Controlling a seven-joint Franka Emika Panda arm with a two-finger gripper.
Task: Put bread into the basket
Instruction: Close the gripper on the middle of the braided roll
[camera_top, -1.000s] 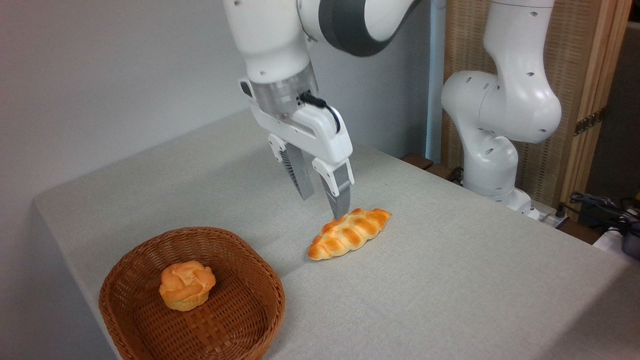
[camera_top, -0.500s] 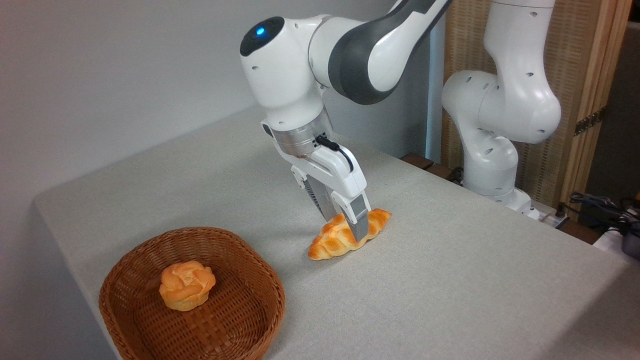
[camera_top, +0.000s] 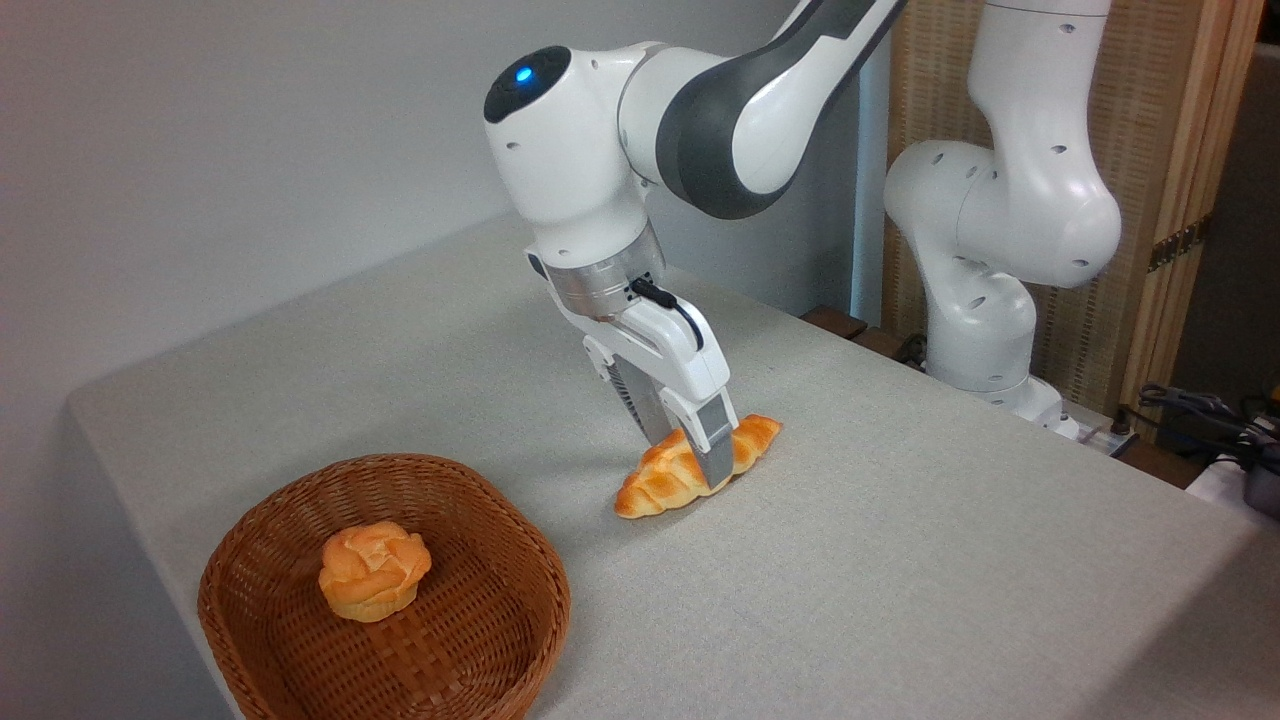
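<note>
White two-finger gripper (camera_top: 690, 455) down at table level, grey fingers straddling middle of long braided golden-orange bread loaf (camera_top: 665, 478), still wide open; near finger crosses loaf's front. Loaf lying on grey cloth-covered table (camera_top: 900, 560), glossy twisted ridges, tapered ends pointing 8 and 2 o'clock. Shallow brown woven wicker basket (camera_top: 500, 620) at 8 o'clock from loaf, apart from it, holding small round rose-shaped orange bun (camera_top: 373, 570). White arm (camera_top: 640, 150) leans in from 1 o'clock, wrist tilted.
</note>
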